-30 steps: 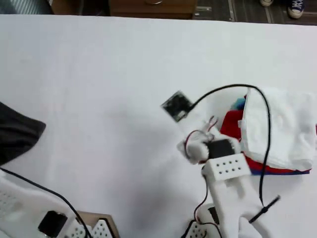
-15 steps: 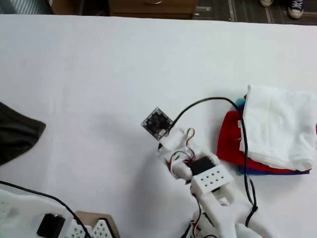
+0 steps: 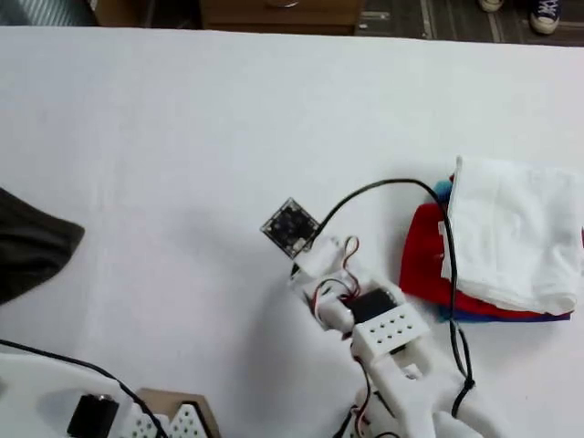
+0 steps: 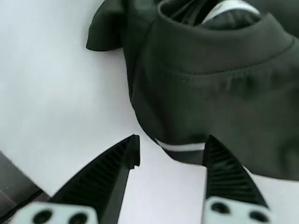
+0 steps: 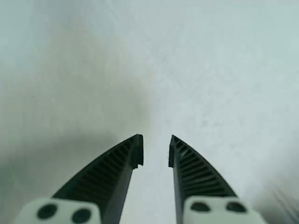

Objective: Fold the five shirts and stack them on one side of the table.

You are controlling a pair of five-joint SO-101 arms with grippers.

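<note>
A dark shirt (image 4: pixel 219 93) lies unfolded, collar up, and in the high view it shows at the table's left edge (image 3: pixel 32 242). My left gripper (image 4: pixel 171 147) hangs open just above its hem, one finger over bare table, the other over the cloth. At the right side sits a stack of folded shirts: a white shirt (image 3: pixel 516 233) on top, a red shirt (image 3: pixel 422 251) under it and a blue shirt (image 3: pixel 511 317) at the bottom. My right gripper (image 5: pixel 155 140) is slightly open over bare table, with nothing between its fingers. The right arm (image 3: pixel 365 315) stands left of the stack.
The white table (image 3: pixel 228 119) stretches bare across the middle and back. The right arm's black cable (image 3: pixel 383 185) loops over the stack's left edge. The left arm's base (image 3: pixel 91 411) sits at the front left corner. Wooden furniture (image 3: pixel 274 14) stands beyond the far edge.
The right arm has swung left, away from the shirt stack, and then come to rest. Its cable no longer arches high over the white shirt.
</note>
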